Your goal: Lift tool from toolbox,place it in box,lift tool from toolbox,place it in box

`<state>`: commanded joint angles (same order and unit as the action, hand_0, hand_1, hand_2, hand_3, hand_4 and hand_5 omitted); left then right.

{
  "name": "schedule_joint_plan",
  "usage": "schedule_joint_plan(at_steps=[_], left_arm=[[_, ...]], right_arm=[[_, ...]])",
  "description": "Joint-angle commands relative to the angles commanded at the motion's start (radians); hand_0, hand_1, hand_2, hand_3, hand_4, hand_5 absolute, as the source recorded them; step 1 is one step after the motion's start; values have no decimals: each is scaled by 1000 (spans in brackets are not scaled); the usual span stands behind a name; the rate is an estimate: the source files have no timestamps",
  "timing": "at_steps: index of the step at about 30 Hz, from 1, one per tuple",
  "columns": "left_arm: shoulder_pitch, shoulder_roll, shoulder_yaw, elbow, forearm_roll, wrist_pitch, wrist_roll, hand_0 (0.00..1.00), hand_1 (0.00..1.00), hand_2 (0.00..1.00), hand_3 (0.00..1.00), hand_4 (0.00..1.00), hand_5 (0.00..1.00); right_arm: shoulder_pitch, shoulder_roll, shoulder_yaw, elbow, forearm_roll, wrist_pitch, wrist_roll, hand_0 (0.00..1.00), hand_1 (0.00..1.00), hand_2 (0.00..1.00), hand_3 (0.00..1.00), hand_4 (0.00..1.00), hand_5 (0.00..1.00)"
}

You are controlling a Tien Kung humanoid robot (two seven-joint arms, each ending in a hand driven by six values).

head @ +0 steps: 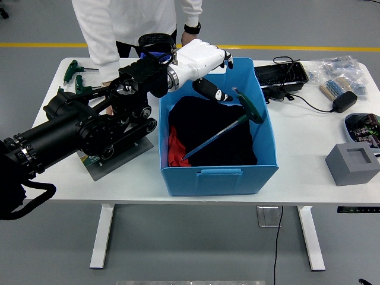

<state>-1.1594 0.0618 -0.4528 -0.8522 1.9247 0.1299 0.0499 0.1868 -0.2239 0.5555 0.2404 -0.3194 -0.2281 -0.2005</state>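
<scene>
A blue plastic box (221, 177) stands mid-table with black cloth (222, 142) and a bit of red cloth inside. A T-handle tool (228, 126) with a green grip lies slanted on the black cloth, its grip leaning toward the box's right wall. My left hand (215, 74), white on a black arm, hovers over the box's far left corner, open and holding nothing, just above and left of the tool's grip. More green-handled T-tools (76, 72) lie at the table's far left. A grey toolbox tray (113, 159) shows under my forearm.
A person in white stands at the far side, one wrist with a watch (191, 28) behind my hand. To the right are a black tray (281, 74), a cabled power adapter (344, 101), a bag of parts (341, 66) and a grey block (352, 163).
</scene>
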Motion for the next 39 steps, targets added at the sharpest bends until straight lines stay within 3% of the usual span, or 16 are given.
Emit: schedule_joint_plan(at_steps=[5,10,13,15,22,26,30,34,39], left_arm=[[-4,33,-72,-39,45,13,5,561,615,727,792,998,597],[39,80,-121,-96,87,-9,43,545,596,692,759,998,624],[100,119,-180,-153,112,-29,63,545,596,692,759,998,624],[146,129,-221,-178,134,-18,60,509,588,643,709,998,632],[322,179,-367,-329,200,9,40,493,572,627,686,998,647],[397,216,-438,-413,213,-2,38,493,572,627,686,998,647],[428,257,-451,-437,193,9,-13,503,602,648,652,998,645],[447,316,-437,-450,174,-23,-55,542,619,649,611,998,695],[482,391,-441,-449,163,-117,-56,552,601,621,588,998,724]], right_arm=[[-4,1,4,-1,1,0,0,647,626,696,559,785,681],[-11,4,-2,-2,17,0,4,648,626,696,559,783,679],[-20,6,-8,-2,31,0,8,648,626,696,559,783,679],[-25,7,-8,-2,39,-2,10,648,625,695,559,783,679],[-32,13,-13,-2,58,-4,13,647,626,695,558,783,679],[-36,15,-18,-1,70,-4,16,647,626,695,558,783,679],[-36,17,-23,-1,82,-7,20,647,625,695,559,783,679],[-36,18,-35,-1,101,-9,27,646,625,695,558,783,679],[-39,19,-45,-3,125,-10,33,647,624,695,559,782,680]])
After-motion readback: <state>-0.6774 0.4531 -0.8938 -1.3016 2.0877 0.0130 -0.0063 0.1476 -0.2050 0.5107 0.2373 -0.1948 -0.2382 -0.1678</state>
